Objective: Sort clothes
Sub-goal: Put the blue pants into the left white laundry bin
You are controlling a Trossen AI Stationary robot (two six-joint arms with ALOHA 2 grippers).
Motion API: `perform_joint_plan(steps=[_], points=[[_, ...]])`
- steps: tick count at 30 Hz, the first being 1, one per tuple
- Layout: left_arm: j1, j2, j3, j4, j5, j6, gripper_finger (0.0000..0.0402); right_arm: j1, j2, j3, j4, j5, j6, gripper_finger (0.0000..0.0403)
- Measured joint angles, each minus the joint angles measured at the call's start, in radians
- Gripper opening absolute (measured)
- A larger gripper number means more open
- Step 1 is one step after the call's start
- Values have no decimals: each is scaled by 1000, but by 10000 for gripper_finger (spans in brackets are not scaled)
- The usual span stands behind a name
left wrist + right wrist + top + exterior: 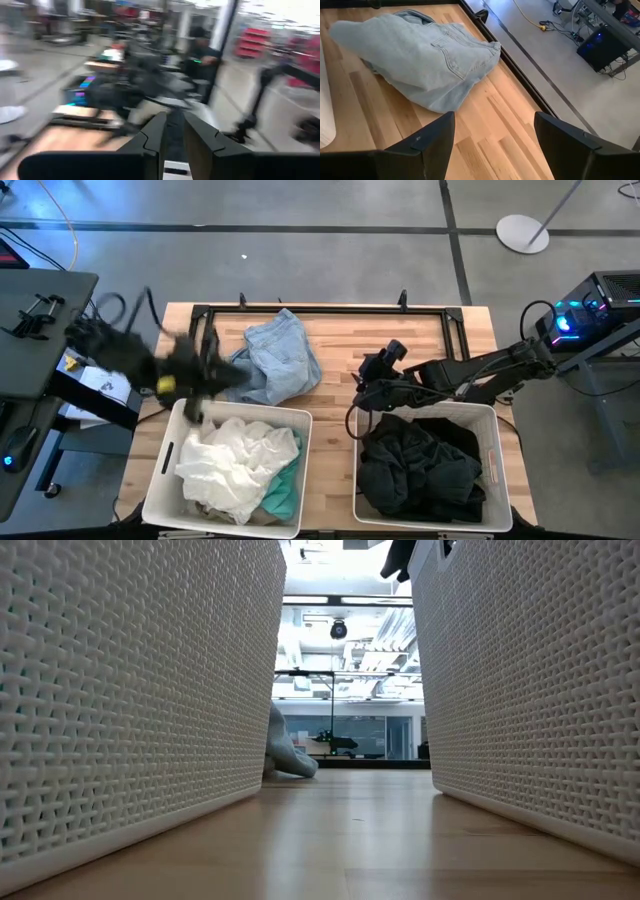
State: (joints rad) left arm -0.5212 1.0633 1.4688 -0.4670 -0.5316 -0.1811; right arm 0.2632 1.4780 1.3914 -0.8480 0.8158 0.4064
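Pale blue denim garment crumpled on wooden table, left gripper beside it, fingers narrow, right gripper above black clothes basket, fingers wide and empty

A pale blue-grey denim garment lies crumpled on the tabletop, upper centre of the high view. White clothes are heaped over a teal piece in the lower-left basket. Black and charcoal clothes fill the lower-right basket, bunched and folded over themselves.
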Motion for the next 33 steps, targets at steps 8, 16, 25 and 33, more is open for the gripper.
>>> perform_joint_plan(steps=[8, 16, 25, 33], points=[[325, 14, 125, -397, -74, 2, 71, 6, 0, 0, -1, -52, 38, 259], [633, 201, 115, -651, 97, -15, 120, 26, 0, 0, -4, -58, 34, 259], [822, 457, 116, -668, 370, 44, 218, 50, 0, 0, -17, -62, 39, 259], [879, 636, 116, -706, 353, 102, 245, 101, 0, 0, -31, -52, 48, 259]])
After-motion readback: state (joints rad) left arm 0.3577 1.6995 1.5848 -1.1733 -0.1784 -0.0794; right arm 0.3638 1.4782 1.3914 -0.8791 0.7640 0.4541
